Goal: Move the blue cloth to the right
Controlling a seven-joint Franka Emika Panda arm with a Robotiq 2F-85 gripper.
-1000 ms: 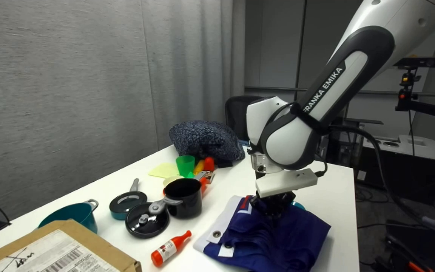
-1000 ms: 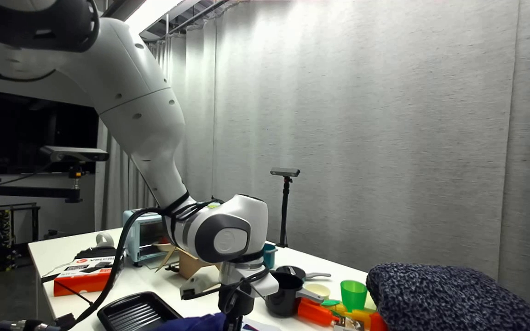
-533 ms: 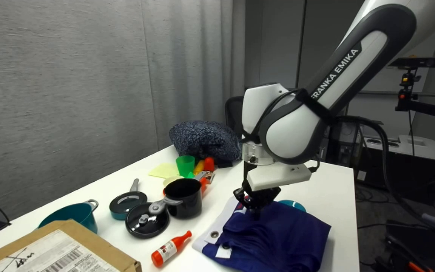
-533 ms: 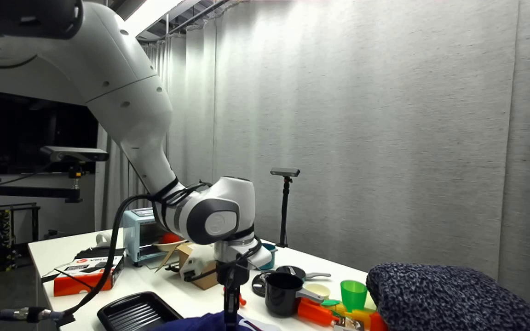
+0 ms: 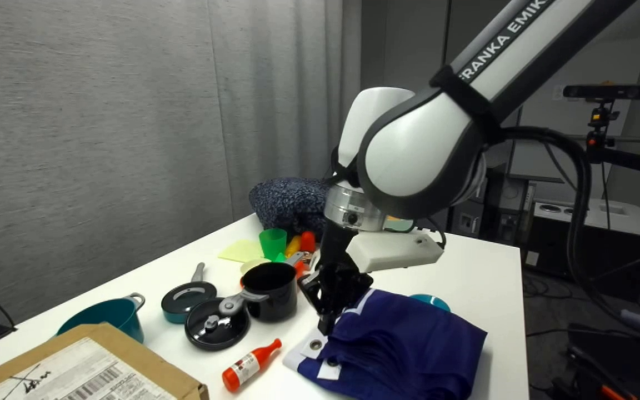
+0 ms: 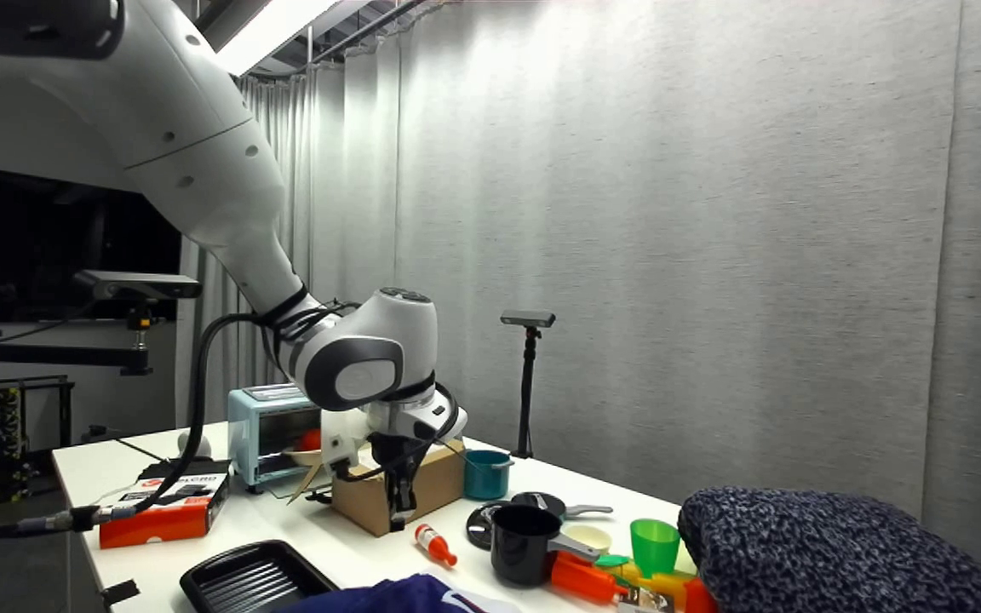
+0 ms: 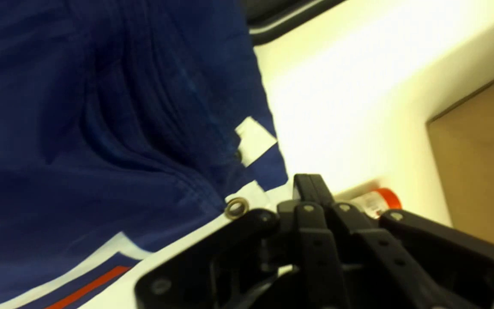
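The blue cloth (image 5: 409,344) lies wrinkled and folded on the table in an exterior view, with a white edge and metal eyelets on its left side. Only part of the cloth (image 6: 392,596) shows at the bottom of an exterior view. In the wrist view the cloth (image 7: 79,128) fills the left side. My gripper (image 5: 326,326) is raised by the cloth's white edge. It also shows in an exterior view (image 6: 400,521) and in the wrist view (image 7: 309,182). Its fingertips are together with nothing between them. The gripper hides part of the white edge.
A red bottle (image 5: 250,366) lies left of the cloth. Black pot (image 5: 270,291), lid (image 5: 217,328) and cardboard box (image 5: 86,366) stand farther left. A teal disc (image 5: 431,301) touches the cloth's back edge. A black tray (image 6: 256,579) and a fuzzy mound (image 6: 831,545) flank the cloth.
My gripper has risen off the middle of the cloth and moved left, to its white edge, in an exterior view. The cloth has stayed almost in place.
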